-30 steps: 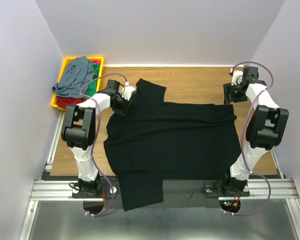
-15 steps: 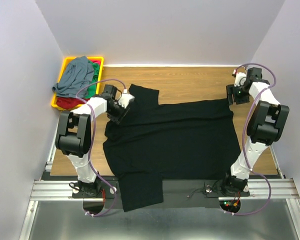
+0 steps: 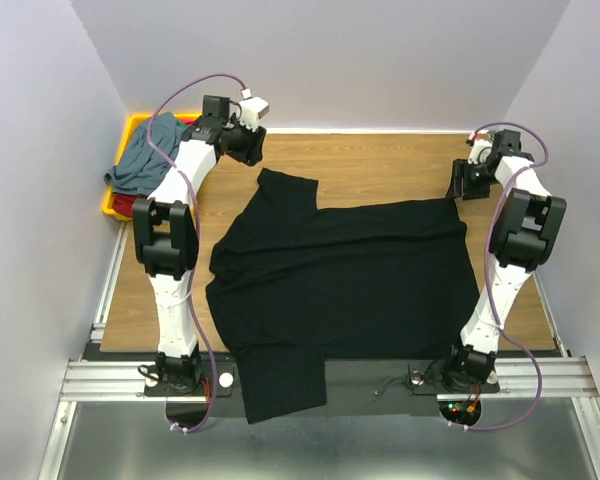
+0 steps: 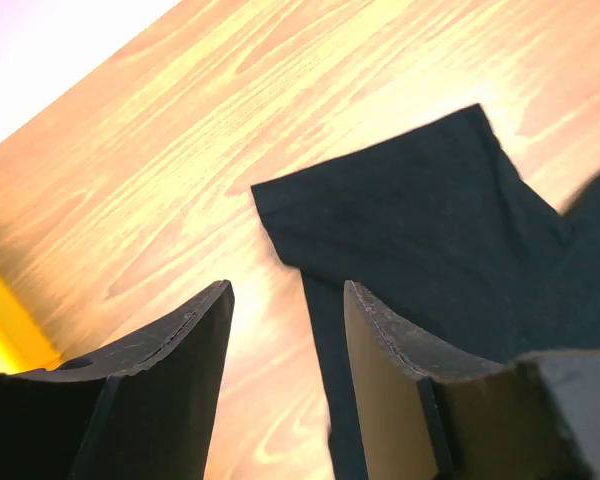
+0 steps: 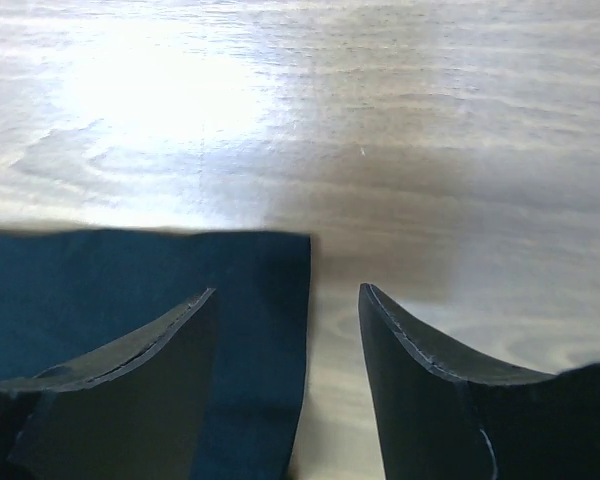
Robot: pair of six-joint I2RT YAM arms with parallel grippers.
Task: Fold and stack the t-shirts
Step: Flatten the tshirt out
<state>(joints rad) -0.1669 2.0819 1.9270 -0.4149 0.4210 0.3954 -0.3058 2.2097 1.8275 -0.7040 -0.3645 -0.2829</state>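
Observation:
A large black t-shirt (image 3: 340, 275) lies spread flat across the wooden table, its lower sleeve hanging over the near edge. My left gripper (image 3: 252, 150) hovers open above the table just behind the shirt's far-left sleeve (image 4: 410, 215), with nothing between its fingers (image 4: 185, 335). Open too, my right gripper (image 3: 463, 183) sits at the shirt's far-right corner (image 5: 140, 280), straddling the cloth's edge without pinching it. A grey-blue t-shirt (image 3: 140, 165) and a red one (image 3: 130, 206) are piled in the tray at the far left.
The yellow plastic tray (image 3: 110, 205) stands at the table's far-left corner, against the left wall. Bare wood (image 3: 380, 165) runs along the back behind the shirt. The right wall is close to my right arm.
My left gripper opened, let go of the far-left sleeve and rose toward the back wall. The sleeve now lies flat. My right gripper shifted slightly back at the far-right corner.

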